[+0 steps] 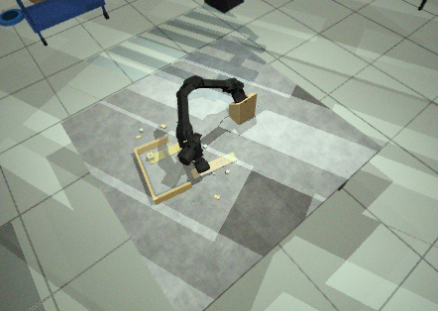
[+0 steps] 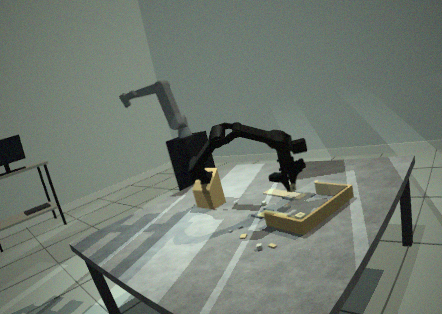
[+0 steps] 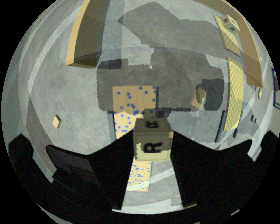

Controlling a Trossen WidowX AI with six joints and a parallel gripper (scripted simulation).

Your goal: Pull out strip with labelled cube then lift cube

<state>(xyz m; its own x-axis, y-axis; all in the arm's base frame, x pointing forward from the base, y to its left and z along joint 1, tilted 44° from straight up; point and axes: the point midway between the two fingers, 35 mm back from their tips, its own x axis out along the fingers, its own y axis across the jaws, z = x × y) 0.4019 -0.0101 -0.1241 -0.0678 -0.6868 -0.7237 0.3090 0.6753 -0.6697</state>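
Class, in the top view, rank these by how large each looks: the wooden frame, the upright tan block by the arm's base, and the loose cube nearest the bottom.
1. wooden frame
2. upright tan block
3. loose cube

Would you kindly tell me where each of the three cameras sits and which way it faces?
Top: high above, angled down at the table; the whole arm shows.
Exterior: beyond a table corner, level with the arm, facing the wooden frame.
Wrist: on the arm, looking down past its jaws, shut on the labelled cube above the dotted strip.
Top and exterior share the tan wedge block.
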